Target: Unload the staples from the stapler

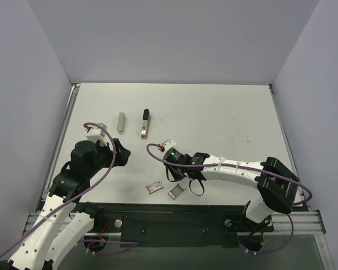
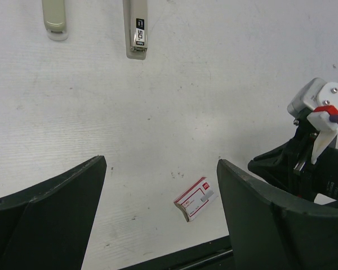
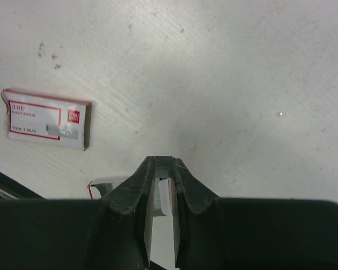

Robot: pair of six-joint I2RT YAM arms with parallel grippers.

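White tabletop (image 1: 225,118) bears the stapler (image 1: 145,124) beyond both arms; left gripper (image 2: 160,163) stands wide apart; right gripper (image 3: 163,163) sits nearly together, contents unclear.

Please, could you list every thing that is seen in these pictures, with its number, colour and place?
stapler: 1, silvery with a black end, far middle of the table, lying flat.
bar: 1, beige, left of the stapler, apart from it.
red-and-white box: 1, near edge, between the arms.
grey box: 1, right of the red-and-white box, beside the right gripper.
table: 1, white.
left gripper: 1, black, open and empty, left of middle.
right gripper: 1, black, jaws nearly together, near edge.
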